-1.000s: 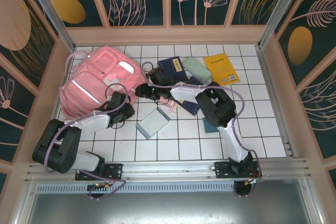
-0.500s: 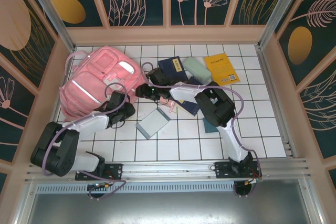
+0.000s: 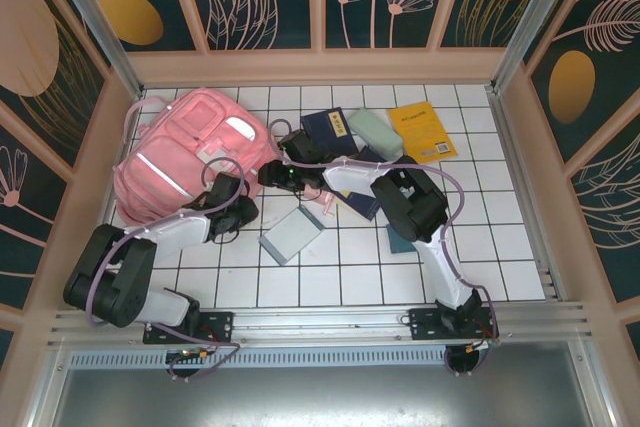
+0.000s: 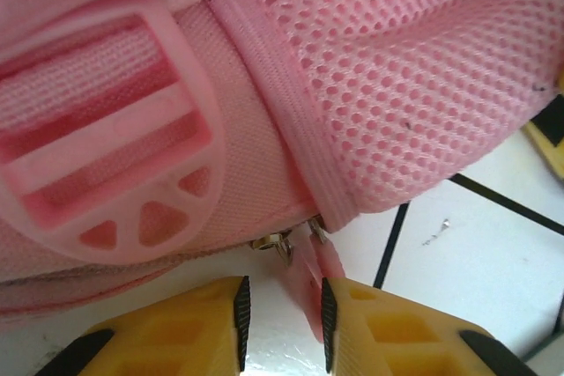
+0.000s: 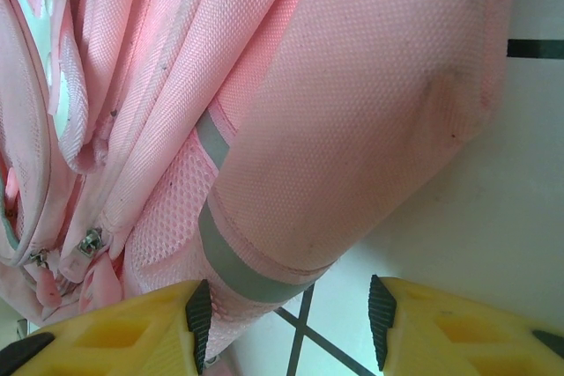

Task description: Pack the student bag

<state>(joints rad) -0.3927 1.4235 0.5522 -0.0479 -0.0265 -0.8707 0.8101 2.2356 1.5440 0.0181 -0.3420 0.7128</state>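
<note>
Left gripper (image 4: 282, 310) narrowly parted, pink zip pull (image 4: 310, 275) between jaws, unpinched. Right gripper (image 5: 289, 310) half open, student bag (image 5: 352, 112) just ahead.

Your left arm's elbow (image 3: 103, 282) has shifted. Half a second ago it sagged out toward the near-left corner of the surface (image 3: 350, 267); now it sits back in, a little farther from the rail. The left tool (image 3: 228, 199) has edged slightly along the student bag (image 3: 185, 152)'s lower edge.
</note>
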